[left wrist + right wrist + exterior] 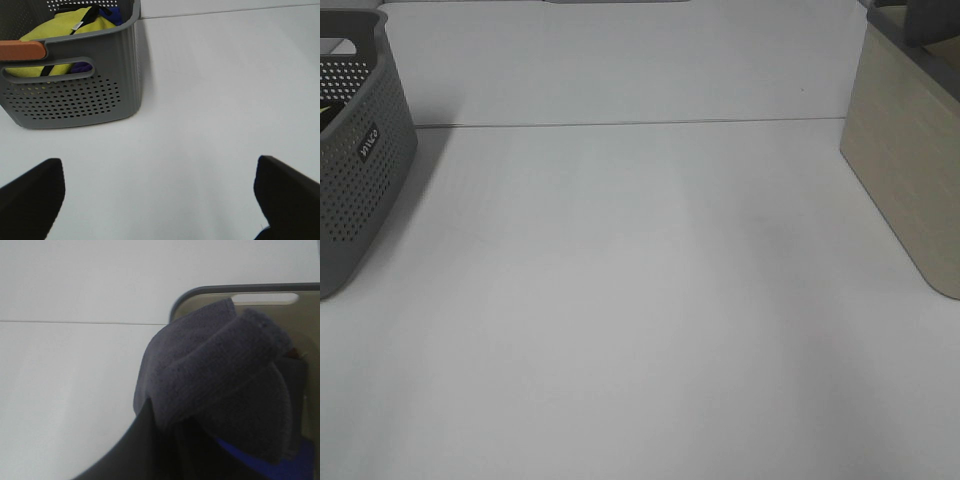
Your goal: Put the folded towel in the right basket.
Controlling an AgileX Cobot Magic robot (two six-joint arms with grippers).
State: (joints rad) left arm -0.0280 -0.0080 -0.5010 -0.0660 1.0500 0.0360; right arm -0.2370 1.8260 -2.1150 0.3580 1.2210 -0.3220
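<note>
The folded towel (220,380) is dark grey-purple and fills the right wrist view, bunched over my right gripper (200,440), which is shut on it. Behind it is the right basket (210,290), beige inside with a dark rim and a handle slot. The towel overlaps the basket's near corner; I cannot tell how high it hangs. In the exterior high view the right basket (905,170) stands at the right edge, and neither gripper but part of the towel shows there. My left gripper (159,200) is open and empty above the white table.
A grey perforated basket (360,190) stands at the far left; in the left wrist view (75,100) it holds yellow cloth (65,30). A blue patch (260,462) shows under the towel. The white table (640,300) spans between the baskets.
</note>
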